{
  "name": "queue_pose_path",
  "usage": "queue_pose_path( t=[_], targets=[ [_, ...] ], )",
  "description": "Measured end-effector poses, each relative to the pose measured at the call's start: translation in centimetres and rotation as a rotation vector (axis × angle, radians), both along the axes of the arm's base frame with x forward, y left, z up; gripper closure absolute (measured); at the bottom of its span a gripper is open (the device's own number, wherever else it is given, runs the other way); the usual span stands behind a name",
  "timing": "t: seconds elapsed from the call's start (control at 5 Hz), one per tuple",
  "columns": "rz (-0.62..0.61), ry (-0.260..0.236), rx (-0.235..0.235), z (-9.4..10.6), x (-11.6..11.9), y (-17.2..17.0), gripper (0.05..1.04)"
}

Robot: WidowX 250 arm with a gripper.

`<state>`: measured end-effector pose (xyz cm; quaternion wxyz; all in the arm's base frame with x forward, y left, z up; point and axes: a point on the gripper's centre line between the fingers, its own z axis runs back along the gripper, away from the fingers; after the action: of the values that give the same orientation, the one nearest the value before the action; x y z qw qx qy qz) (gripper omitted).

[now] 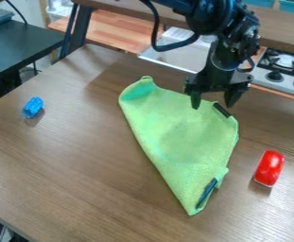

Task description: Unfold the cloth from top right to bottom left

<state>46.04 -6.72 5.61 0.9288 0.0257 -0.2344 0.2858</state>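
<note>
In the camera view, the black gripper (212,105) hangs down over the bench (80,165), its two fingers spread apart with nothing grasped between them. The green cloth (174,137) lies just below it in the view and reaches off to its lower left, the upper edge passing behind one finger; whether that finger touches the fabric, I cannot tell. The cloth is folded into a rough triangle. Its narrow tip points away from the gripper, toward the near side of the bench, and a rounded, slightly raised corner sits to the gripper's left. One dark strip (221,110) lies at the cloth's edge right beneath the gripper, slanting between the two fingertips. A second dark strip (206,191) lies farther below, near the narrow tip, where the edge is bunched up.

Well apart to the left of the gripper, a small blue object (32,108) rests on the bench. Below and to the right of the gripper is a glossy red object (270,168), apart from the cloth. Behind the gripper, past the bench's far edge, are a stove (278,75) on the right and a white basin (174,54) on the left.
</note>
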Motion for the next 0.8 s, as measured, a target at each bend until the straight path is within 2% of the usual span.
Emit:
queue_pose_path(
  t=[0.4,0.8],
  targets=[
    [-0.011,0.043,0.023,-2.8,-0.4,-0.8,0.082],
    [0.007,0.024,0.022,-3.0,0.0,-1.0,0.082]
  ],
)
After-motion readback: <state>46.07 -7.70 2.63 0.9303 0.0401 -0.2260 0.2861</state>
